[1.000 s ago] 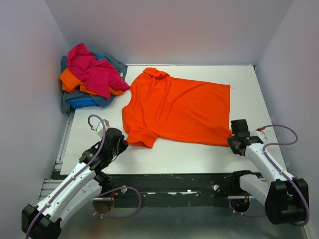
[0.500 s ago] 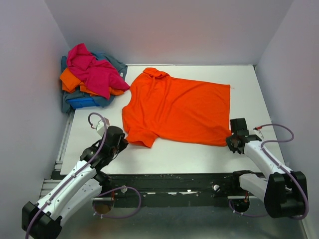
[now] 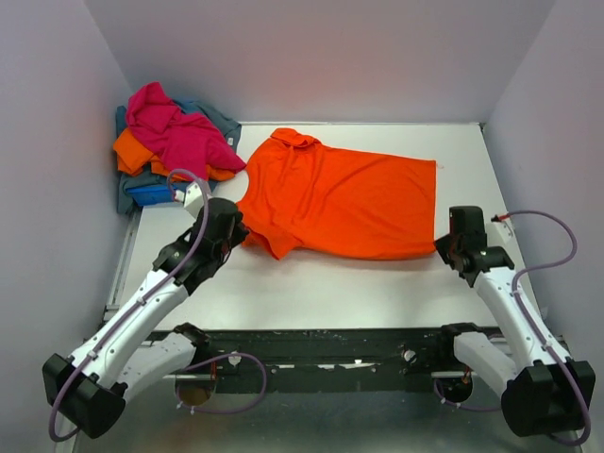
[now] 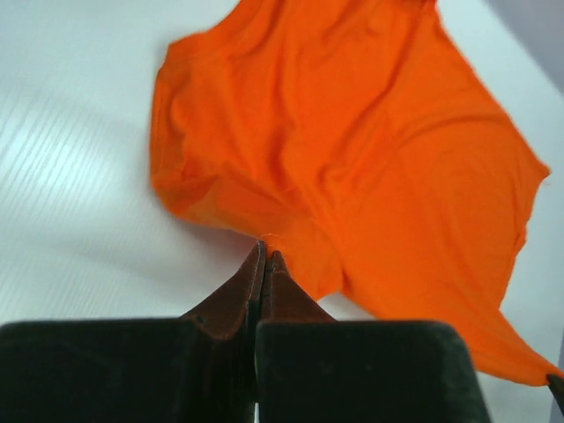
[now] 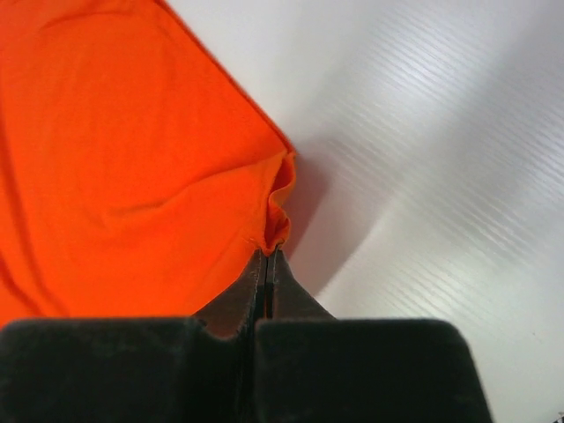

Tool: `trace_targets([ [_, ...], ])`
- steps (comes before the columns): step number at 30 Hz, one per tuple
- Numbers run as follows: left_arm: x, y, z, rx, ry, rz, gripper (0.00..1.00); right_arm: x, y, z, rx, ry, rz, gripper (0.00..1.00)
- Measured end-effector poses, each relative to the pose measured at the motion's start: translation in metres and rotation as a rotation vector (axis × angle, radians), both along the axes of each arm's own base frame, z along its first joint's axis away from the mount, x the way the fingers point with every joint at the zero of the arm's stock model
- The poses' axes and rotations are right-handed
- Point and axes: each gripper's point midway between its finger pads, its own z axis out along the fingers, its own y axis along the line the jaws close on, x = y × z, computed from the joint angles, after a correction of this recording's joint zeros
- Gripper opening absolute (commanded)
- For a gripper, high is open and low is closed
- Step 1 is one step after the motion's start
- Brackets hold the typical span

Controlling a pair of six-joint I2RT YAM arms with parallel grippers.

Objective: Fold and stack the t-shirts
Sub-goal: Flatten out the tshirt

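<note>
Surface: white table, pale walls on three sides.
Orange shirt: spread mid-table, collar to the left, hem to the right; mostly flat, near edge lifted and rumpled.
Left gripper: fingers closed tight, pinching the near sleeve edge.
Right gripper: fingers closed tight, pinching the near hem corner, cloth bunched at the tips.
Pile of shirts: pink, orange and blue, crumpled at the far left corner.

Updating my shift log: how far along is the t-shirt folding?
Done: nothing folded or stacked yet. In hand: the orange t-shirt lies spread on the table, the left hand pinching its near sleeve, the right hand its near hem corner. Left: that fold, then the crumpled pile at the back-left corner.
</note>
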Motion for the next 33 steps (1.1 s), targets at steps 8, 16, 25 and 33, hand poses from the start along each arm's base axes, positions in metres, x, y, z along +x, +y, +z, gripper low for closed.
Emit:
trace_targets([
  [8, 0.092, -0.017, 0.118, 0.085, -0.141, 0.013, 0.00, 0.071, 0.010, 0.110, -0.082, -0.154, 0.166, 0.01],
  [16, 0.111, 0.010, 0.269, 0.167, -0.419, 0.015, 0.00, 0.070, 0.032, 0.274, -0.142, -0.554, 0.361, 0.01],
  [25, -0.078, 0.098, 0.450, 0.039, -1.046, 0.115, 0.00, -0.075, 0.039, 0.417, -0.296, -1.085, 0.480, 0.01],
  [33, -0.089, 0.099, 0.551, -0.011, -1.249, 0.134, 0.00, -0.115, 0.034, 0.482, -0.357, -1.216, 0.465, 0.01],
])
